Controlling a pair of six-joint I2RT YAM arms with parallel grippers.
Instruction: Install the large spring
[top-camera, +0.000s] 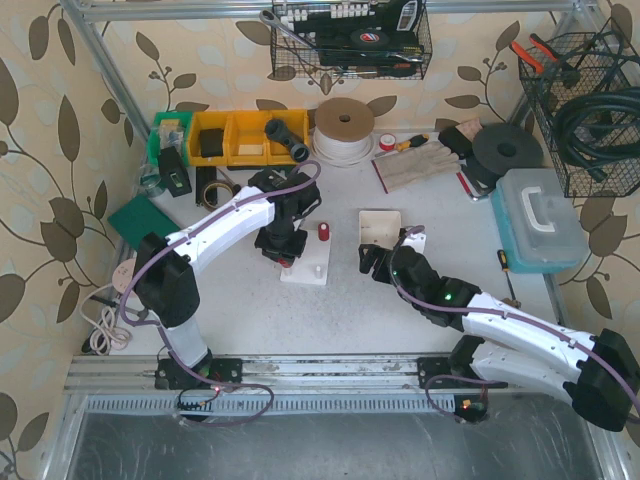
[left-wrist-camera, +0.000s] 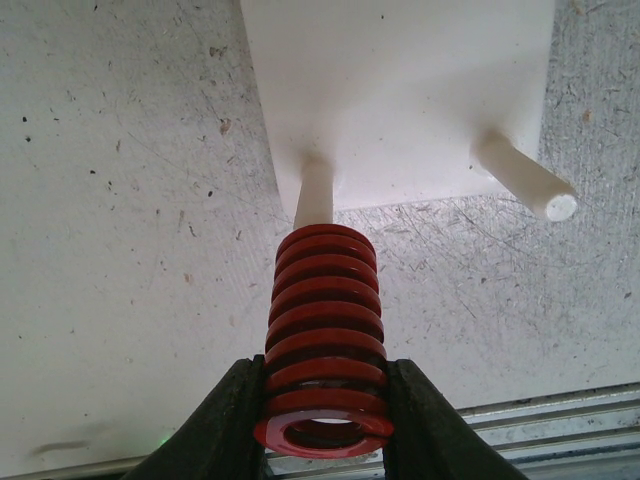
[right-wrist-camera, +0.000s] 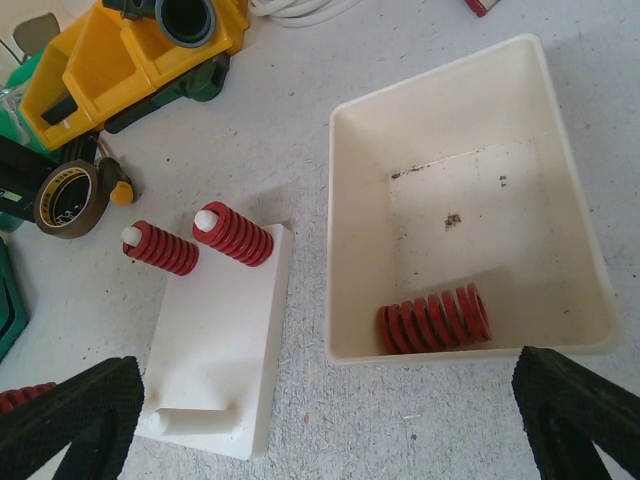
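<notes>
My left gripper is shut on the large spring, a thick red coil held upright. Its far end sits over a white peg at a corner of the white baseplate; the peg's lower part is bare. A second bare peg stands to the right. Two red springs sit on the plate's far pegs. Another red spring lies in the white tray. My right gripper hangs open above the table just short of the tray.
Yellow bins and a black tube stand at the back left, a big spool of white cable beside them. A brown tape roll lies left of the plate. A pale blue toolbox stands at the right, and a green pad at the left.
</notes>
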